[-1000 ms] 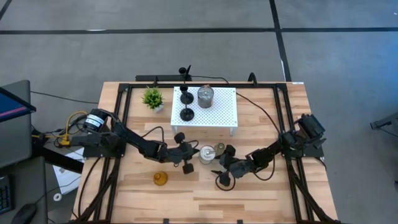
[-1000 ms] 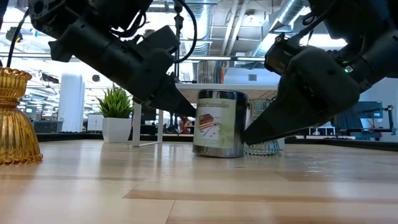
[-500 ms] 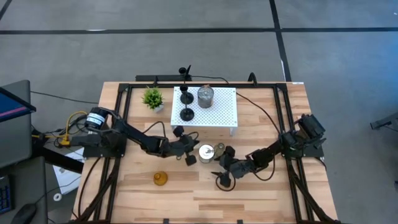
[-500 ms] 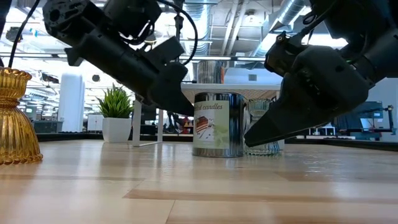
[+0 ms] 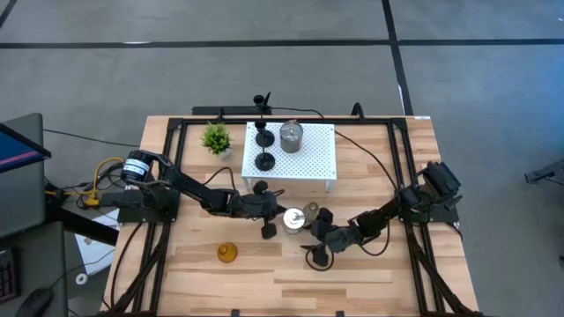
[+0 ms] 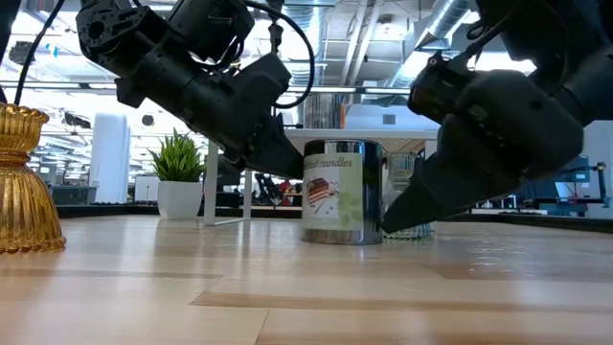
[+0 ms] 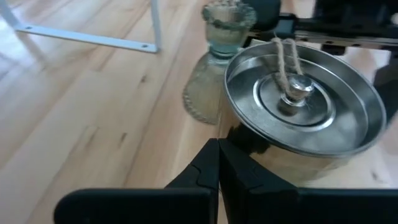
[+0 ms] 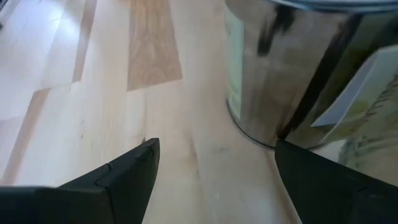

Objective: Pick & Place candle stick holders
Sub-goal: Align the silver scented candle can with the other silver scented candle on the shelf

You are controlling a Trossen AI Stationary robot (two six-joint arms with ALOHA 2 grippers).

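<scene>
We count three holders already up on the stand (image 5: 308, 163) — left on the surface (image 5: 388, 273) are the amber one (image 5: 228, 254), the tin (image 5: 293, 219) just ahead of our clenched left claw (image 5: 270, 220), and the bell (image 5: 310, 211) near the released right claw (image 5: 310, 239).

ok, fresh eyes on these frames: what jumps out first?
Both arms meet mid-table at a shiny metal candle tin: the left gripper, fingers together, presses its side, while the right gripper gapes open close by. An amber holder sits alone near the front, and the white perforated stand at the back carries more holders.
</scene>
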